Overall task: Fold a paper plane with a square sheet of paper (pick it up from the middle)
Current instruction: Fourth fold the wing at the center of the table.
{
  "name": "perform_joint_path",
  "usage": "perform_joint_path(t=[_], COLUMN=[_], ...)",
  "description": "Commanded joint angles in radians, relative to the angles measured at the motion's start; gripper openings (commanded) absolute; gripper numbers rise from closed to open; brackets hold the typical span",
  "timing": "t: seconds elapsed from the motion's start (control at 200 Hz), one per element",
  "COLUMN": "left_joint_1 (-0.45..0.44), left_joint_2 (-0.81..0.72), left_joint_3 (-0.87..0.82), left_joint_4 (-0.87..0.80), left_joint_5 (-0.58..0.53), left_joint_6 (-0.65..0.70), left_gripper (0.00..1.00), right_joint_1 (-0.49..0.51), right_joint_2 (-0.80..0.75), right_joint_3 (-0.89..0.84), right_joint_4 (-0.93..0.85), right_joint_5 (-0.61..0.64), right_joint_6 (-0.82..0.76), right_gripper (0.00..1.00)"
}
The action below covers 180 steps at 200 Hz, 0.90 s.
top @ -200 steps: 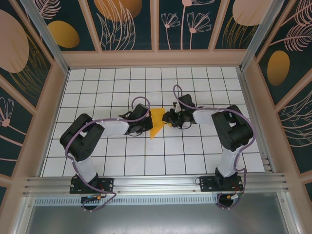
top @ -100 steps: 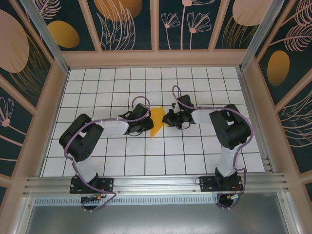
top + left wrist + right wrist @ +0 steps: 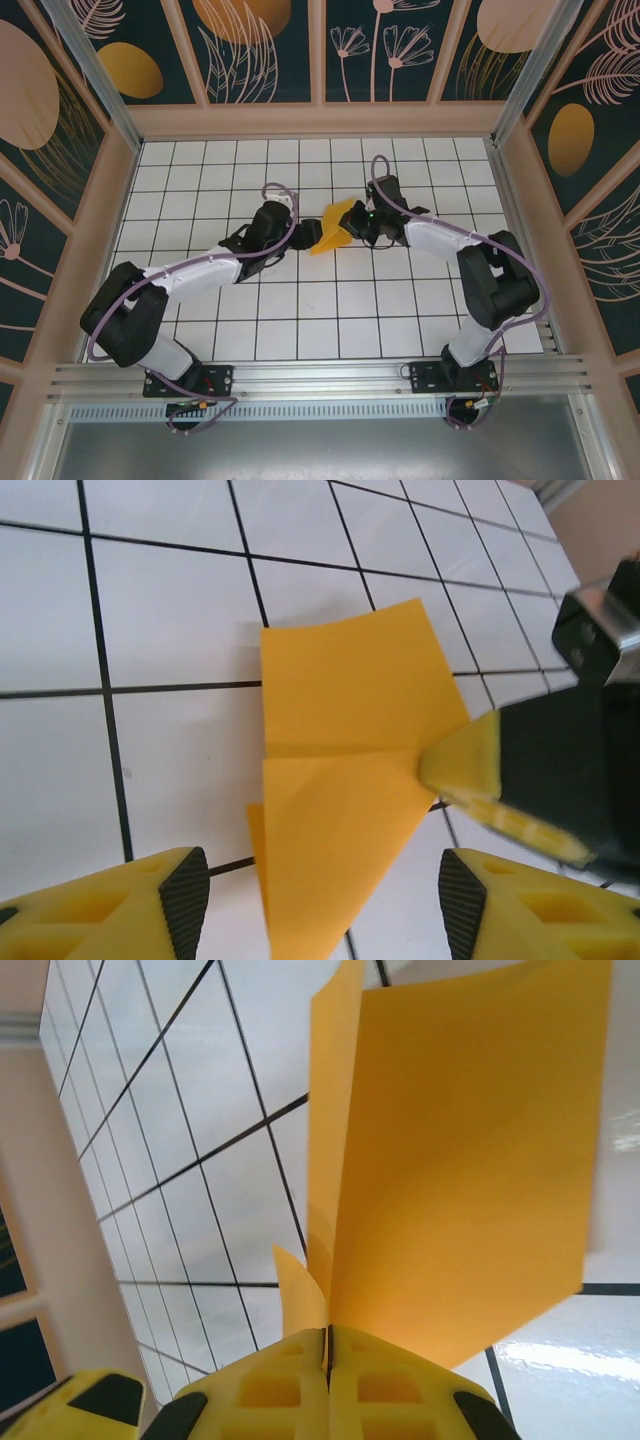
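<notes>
We log the right gripper point(image 3: 328, 1345) pinched shut on one edge of the folded square sheet of paper point(image 3: 345, 730), mid-tabletop point(image 3: 230, 330); the left gripper point(image 3: 320, 895) gapes empty just beside it. Risk: this single-edge pinch may let the fold spring open or the sheet tear

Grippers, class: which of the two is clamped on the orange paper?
The right gripper: its jaws are pressed shut on the edge of the folded paper. The left gripper stands open, gripping nothing.
</notes>
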Motion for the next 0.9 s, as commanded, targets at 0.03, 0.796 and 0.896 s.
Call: perform_joint_path(t=[0.03,0.796,0.896], left_joint_1=[-0.001,-0.002,-0.001], left_joint_2=[-0.018,0.179,0.210], left_joint_3=[-0.082,-0.164,-0.171], left_joint_4=[0.166,0.444,0.482], left_joint_5=[0.057,0.114,0.102], left_joint_6=[0.212,0.599,0.604], left_gripper=[0.65,0.54,0.51], right_joint_1=[0.012,0.057,0.053], right_joint_2=[-0.015,0.155,0.157], right_joint_3=[0.036,0.178,0.180], right_joint_4=[-0.087,-0.126,-0.133], right_joint_5=[0.082,0.017,-0.003], right_joint_6=[0.090,0.169,0.168], right_gripper=[0.00,0.00,0.00])
